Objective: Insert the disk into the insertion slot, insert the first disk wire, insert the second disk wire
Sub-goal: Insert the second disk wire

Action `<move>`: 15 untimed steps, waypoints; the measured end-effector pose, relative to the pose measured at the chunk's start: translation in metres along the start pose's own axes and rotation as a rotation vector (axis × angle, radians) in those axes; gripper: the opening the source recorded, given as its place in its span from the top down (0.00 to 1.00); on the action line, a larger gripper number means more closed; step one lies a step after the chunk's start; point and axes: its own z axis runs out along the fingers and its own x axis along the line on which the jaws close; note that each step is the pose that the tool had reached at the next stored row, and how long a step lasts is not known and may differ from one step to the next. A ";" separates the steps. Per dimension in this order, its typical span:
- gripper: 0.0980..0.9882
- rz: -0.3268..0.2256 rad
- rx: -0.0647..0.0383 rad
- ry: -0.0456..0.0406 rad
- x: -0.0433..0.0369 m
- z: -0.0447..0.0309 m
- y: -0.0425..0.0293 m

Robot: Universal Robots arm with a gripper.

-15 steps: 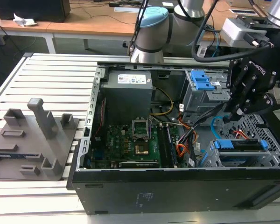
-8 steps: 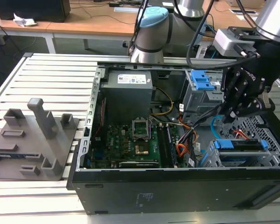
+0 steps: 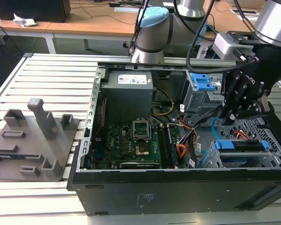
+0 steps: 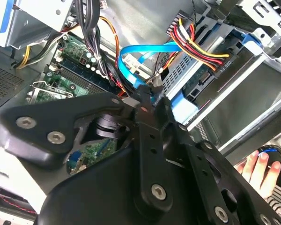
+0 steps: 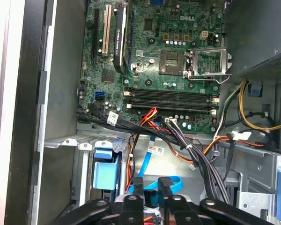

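gripper (image 5: 151, 191) fingertips: in first wrist view, overlap the second disk wire (image 5: 152, 174); grip or mere contact cannot be told.
second disk wire, plug end: hidden behind the fingers in second wrist view.
disk (image 3: 239, 146): exterior view shows blue carrier edge; body hidden inside the insertion slot (image 3: 267, 161).
hand (image 4: 261, 169): cut off by picture edge.
first disk wire (image 3: 242, 135): plug too small to tell.

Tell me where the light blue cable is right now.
In the exterior view, the light blue cable loops just below the gripper, above the disk on the exterior view's right.
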 end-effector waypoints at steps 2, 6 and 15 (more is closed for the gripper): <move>0.93 0.000 0.000 0.0001 0.0000 0.0000 0.0000; 0.93 0.000 0.000 0.0000 0.0000 0.0002 0.0000; 0.93 0.000 -0.008 -0.0031 0.0376 0.0009 -0.0119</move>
